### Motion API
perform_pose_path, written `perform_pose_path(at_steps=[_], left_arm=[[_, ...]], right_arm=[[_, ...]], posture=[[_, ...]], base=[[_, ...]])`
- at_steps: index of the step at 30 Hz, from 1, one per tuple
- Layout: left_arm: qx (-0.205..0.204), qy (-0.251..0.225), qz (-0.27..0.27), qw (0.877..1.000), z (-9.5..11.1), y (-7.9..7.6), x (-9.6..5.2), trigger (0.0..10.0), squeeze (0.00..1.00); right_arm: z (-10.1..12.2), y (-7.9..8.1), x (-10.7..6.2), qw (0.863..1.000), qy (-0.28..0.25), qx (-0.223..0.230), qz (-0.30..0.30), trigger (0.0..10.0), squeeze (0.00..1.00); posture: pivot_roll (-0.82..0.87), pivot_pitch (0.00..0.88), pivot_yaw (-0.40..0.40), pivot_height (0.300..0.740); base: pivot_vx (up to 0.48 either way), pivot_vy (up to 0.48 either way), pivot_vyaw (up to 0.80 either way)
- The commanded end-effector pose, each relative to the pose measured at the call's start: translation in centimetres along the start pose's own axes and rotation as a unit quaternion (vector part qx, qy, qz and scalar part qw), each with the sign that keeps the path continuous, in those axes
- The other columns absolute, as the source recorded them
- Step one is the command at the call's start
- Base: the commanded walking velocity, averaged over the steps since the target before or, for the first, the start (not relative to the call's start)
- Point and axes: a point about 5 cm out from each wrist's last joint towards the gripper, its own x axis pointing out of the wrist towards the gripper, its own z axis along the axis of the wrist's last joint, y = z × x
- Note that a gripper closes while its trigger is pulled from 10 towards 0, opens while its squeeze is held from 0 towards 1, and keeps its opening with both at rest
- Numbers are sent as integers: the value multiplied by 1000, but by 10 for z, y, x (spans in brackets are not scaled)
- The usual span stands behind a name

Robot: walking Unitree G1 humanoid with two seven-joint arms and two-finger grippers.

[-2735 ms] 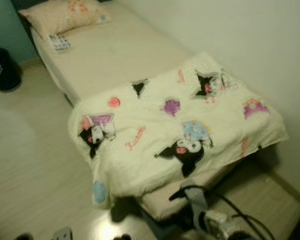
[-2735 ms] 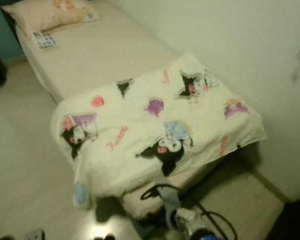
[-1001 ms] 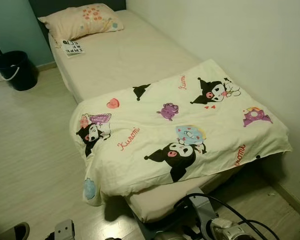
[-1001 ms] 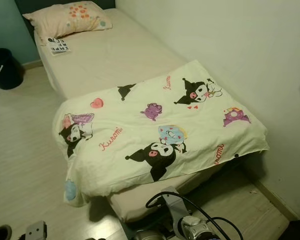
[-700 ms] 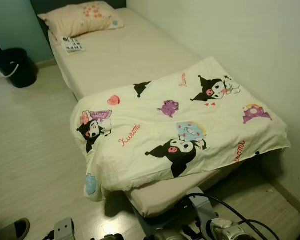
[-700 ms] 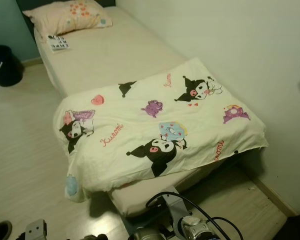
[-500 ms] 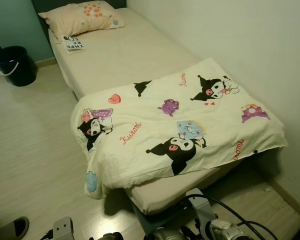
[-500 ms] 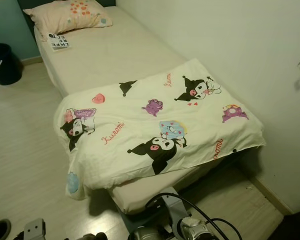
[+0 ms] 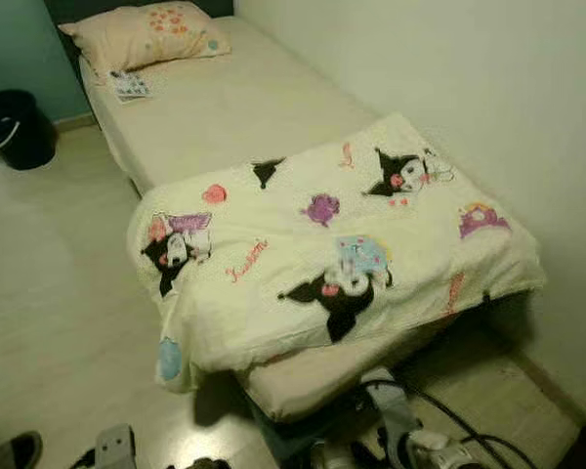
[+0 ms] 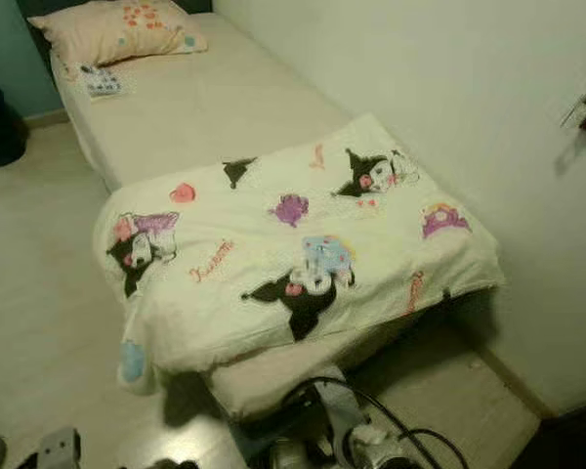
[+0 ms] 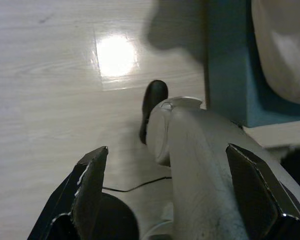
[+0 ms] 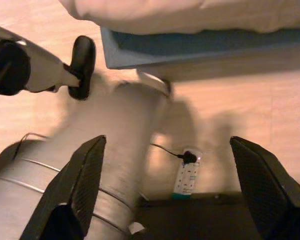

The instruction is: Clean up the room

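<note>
A cream blanket [image 9: 322, 254] printed with cartoon characters lies rumpled over the foot half of a single bed [image 9: 234, 107], one corner hanging toward the floor. A peach pillow [image 9: 142, 31] sits at the head, with a small printed booklet [image 9: 129, 85] beside it. Both arms hang low in front of the bed's foot. My left gripper [image 11: 166, 149] is open above the pale floor, with my own leg between its fingers. My right gripper [image 12: 167, 141] is open too, over the floor beside the blue bed base [image 12: 190, 50].
A black bucket [image 9: 18, 127] stands on the floor left of the bed's head. A white wall [image 9: 469, 88] runs along the bed's right side. A power strip [image 12: 187, 177] with a cable lies on the floor near the bed's foot. A dark shoe [image 9: 10, 451] is at the lower left.
The whole picture has shifted a little left and down and turned blurry, so the camera moved. The blanket, pillow and bucket lie as before.
</note>
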Motion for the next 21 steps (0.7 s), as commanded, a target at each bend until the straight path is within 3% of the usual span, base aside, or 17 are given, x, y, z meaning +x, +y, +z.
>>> perform_pose_path(at_steps=[1,14,21], left_arm=[[1,32,0,999,-17,-2,-2,10000,0],[-5,30,6,1000,-17,-1,-2,10000,0],[-4,28,3,1000,-16,-2,-2,10000,0]], right_arm=[[-9,-4,-2,1000,16,1,-6,10000,0],[0,-5,-2,1000,-4,-10,5,10000,0],[7,0,-2,999,-25,-30,31,10000,0]], posture=[[-165,19,-6,740],[-163,10,-15,740],[-161,10,-15,740]], base=[[0,0,0],[0,0,0],[0,0,779]])
